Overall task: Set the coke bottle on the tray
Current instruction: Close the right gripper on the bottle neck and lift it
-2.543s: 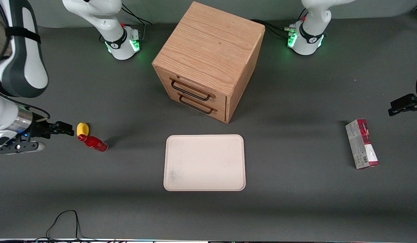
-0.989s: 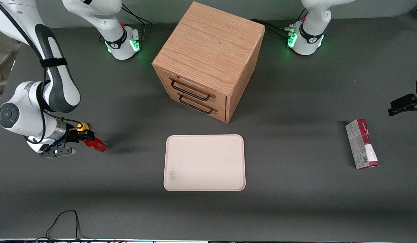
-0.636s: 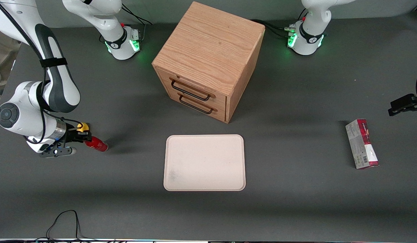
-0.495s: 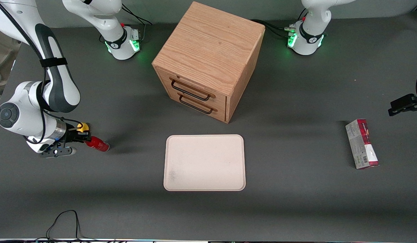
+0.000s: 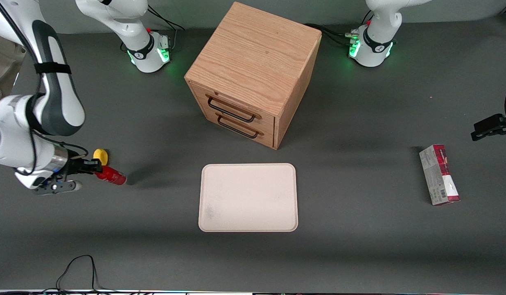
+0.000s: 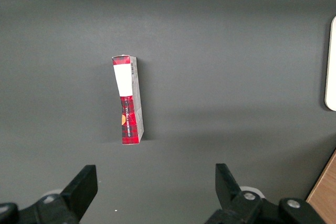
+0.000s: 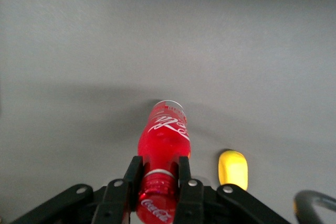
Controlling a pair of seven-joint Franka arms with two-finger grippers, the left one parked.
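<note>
1. The claw point(image 5: 93, 167) is seen low over the worktop point(image 5: 359, 254) near the working arm's end, closed on the neck end of the coke bottle point(image 5: 109, 176). In the right wrist view, the two black fingers point(image 7: 185, 182) press against the bottle's neck on either side, just above the cap end.

2. The coke bottle point(image 7: 163, 145) is held roughly upright, its long axis in line with the claw's reach: the cap end sits between the fingers and the base points away from the wrist, down at the worktop. Whether the base rests on the worktop or hangs just clear of it cannot be told; a shadow lies close beneath it.

3. A yellow lump point(image 5: 100, 155) lies just beside the claw, slightly farther from the front camera than the bottle, apart from it in the wrist view point(image 7: 232, 169).

4. The tray point(image 5: 248, 227) lies flat near the middle of the worktop, toward its front edge, in front of the wooden drawer cabinet point(image 5: 253, 69). It is well apart from the bottle, off to its right in the front view.

5. The coming move is judged to turn on that position: a carry toward the parked arm's end of the worktop would bring the bottle over the tray's near rim first, once lifted enough to clear the low rim.

6. A red-and-grey carton point(image 5: 439, 175) lies toward the parked arm's end, away from the path.
</note>
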